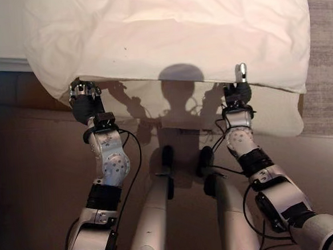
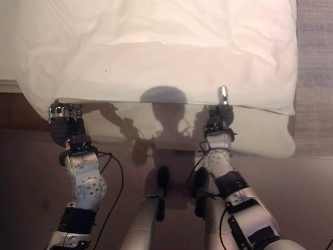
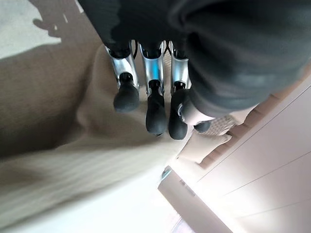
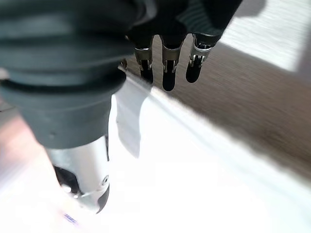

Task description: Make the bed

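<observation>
Bed point(image 1: 280, 122) with duvet point(image 1: 177, 32) edge pinched by the robot's left hand only.

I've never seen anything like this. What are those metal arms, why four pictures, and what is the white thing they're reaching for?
It is a humanoid robot making a bed. Two pictures come from cameras in its head, looking down; the other two sit on its wrists, close behind the fingers. The white thing is a duvet hanging over the bed's near edge. The left hand and the right hand are both at that hanging edge, far apart. In the wrist views, the left hand's fingers curl over the cloth edge, apparently gripping it; the right hand is open.
</observation>
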